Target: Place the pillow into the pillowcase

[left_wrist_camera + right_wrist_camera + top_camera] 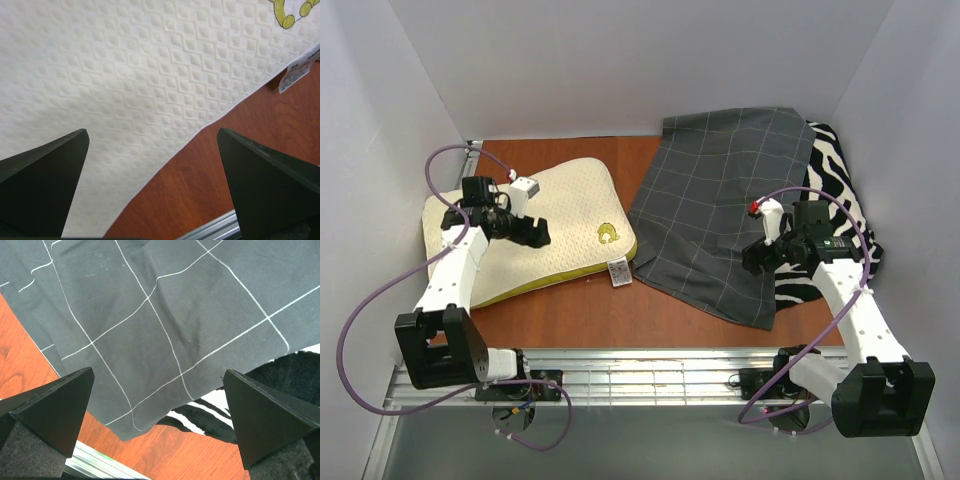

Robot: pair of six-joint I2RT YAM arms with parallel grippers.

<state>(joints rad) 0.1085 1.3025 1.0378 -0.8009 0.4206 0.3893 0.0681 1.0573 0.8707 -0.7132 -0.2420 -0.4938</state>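
The left gripper [532, 232], jaws spread wide, hovers over the cream pillow [570, 215], which lies at the left of the bench [570, 315] with its long axis running left to right. The right gripper [760, 257], equally spread, hangs above the near edge of the grey pillowcase [720, 200], just right of the pillow. A zebra-striped cloth [840, 180] under the pillowcase's right side looks likely to get caught
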